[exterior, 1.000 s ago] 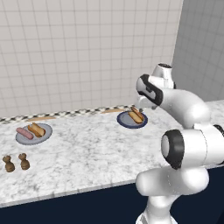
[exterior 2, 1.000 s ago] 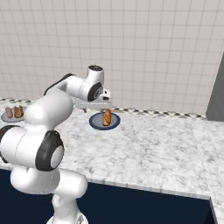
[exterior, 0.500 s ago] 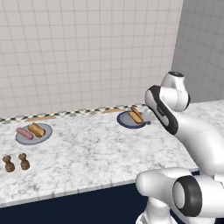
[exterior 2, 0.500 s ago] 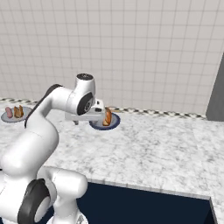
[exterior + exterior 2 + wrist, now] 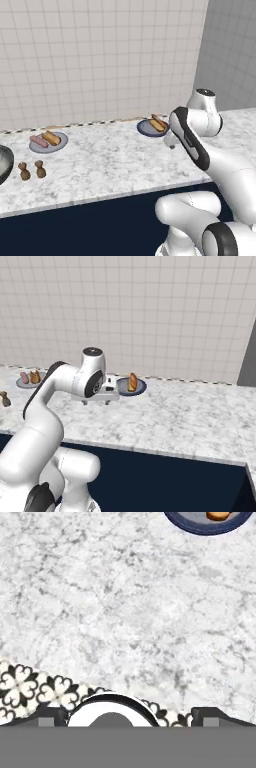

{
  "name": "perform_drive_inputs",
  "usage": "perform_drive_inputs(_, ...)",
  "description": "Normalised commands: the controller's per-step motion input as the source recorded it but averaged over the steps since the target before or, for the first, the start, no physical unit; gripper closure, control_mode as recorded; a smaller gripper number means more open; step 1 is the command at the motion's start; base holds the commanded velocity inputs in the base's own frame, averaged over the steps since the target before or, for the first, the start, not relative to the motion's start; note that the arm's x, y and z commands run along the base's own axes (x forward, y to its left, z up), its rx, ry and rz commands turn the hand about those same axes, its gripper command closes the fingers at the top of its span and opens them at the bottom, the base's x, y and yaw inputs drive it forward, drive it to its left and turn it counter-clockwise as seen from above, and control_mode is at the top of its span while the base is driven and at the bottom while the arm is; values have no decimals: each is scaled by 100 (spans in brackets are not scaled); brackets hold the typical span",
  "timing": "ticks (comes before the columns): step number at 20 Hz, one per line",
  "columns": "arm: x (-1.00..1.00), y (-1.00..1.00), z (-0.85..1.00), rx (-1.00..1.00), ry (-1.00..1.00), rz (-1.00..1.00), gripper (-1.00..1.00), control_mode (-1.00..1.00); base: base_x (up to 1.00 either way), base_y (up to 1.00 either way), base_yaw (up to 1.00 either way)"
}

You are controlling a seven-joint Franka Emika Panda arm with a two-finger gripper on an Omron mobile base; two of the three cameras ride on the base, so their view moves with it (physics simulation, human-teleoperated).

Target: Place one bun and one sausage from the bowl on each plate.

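The dark blue-grey plate (image 5: 149, 129) (image 5: 122, 388) (image 5: 200, 526) stands at the back of the counter with an orange-tan bun (image 5: 159, 123) (image 5: 132, 381) (image 5: 218, 515) on it; a dark sausage beside the bun is hard to make out. Far left, the light grey plate (image 5: 36, 148) (image 5: 20, 384) holds the pale pink sausage (image 5: 37, 141) (image 5: 24, 377) and the other bun (image 5: 51, 137) (image 5: 35, 376). The dark bowl (image 5: 3, 165) is cut by the left edge. My gripper (image 5: 170, 142) (image 5: 100, 398) (image 5: 129, 714) hovers well above bare marble in front of the blue plate, open, nothing between its fingertips (image 5: 50, 714).
Two small brown shakers (image 5: 31, 170) (image 5: 4, 399) stand near the bowl at the left. A patterned tile strip runs along the foot of the tiled wall. Bare marble stretches between the two plates and toward the front edge.
The hand has drawn back from above the blue plate and come down toward the counter in front of it. The elbow has dropped lower. Food and plates have not moved.
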Motion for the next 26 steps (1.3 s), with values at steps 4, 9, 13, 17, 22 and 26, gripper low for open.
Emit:
perform_drive_inputs(4, 0, 0, 0, 0, 0, 0, -100, 100, -69, 100, -1)
perform_drive_inputs(9, 0, 0, 0, 0, 0, 0, -100, 100, -20, 100, 11)
perform_drive_inputs(13, 0, 0, 0, 0, 0, 0, -100, 100, 10, 100, 29)
perform_drive_inputs(17, 0, 0, 0, 0, 0, 0, -100, 100, 16, 100, 24)
perform_drive_inputs(22, 0, 0, 0, 0, 0, 0, -100, 100, 69, 67, 2)
perform_drive_inputs(26, 0, 0, 0, 0, 0, 0, -100, 100, 72, 26, 0)
